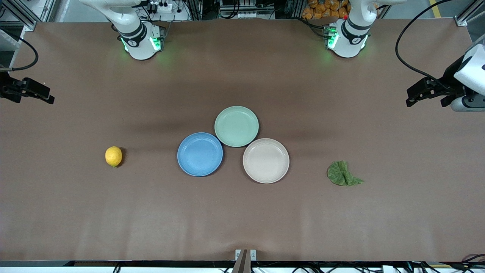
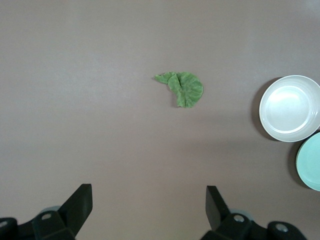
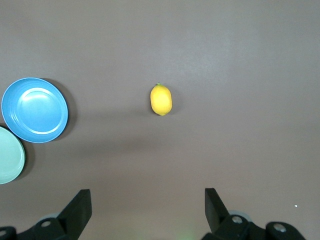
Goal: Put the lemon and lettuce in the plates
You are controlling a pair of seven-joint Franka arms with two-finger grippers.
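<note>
The lemon (image 1: 113,156) lies on the table toward the right arm's end; it also shows in the right wrist view (image 3: 161,99). The lettuce (image 1: 342,173) lies toward the left arm's end and shows in the left wrist view (image 2: 184,89). The blue plate (image 1: 200,154) and the beige-pink plate (image 1: 266,160) sit side by side mid-table, both empty. My right gripper (image 1: 51,95) hangs open and empty over its end of the table, its fingertips (image 3: 80,205) wide apart. My left gripper (image 1: 410,96) hangs open and empty over its own end, its fingertips (image 2: 82,200) wide apart.
A pale mint-green plate (image 1: 236,126) touches both plates, farther from the front camera, and is empty. It shows at the edge of both wrist views (image 2: 311,161) (image 3: 9,156). The brown table (image 1: 242,220) is bare around the lemon and the lettuce.
</note>
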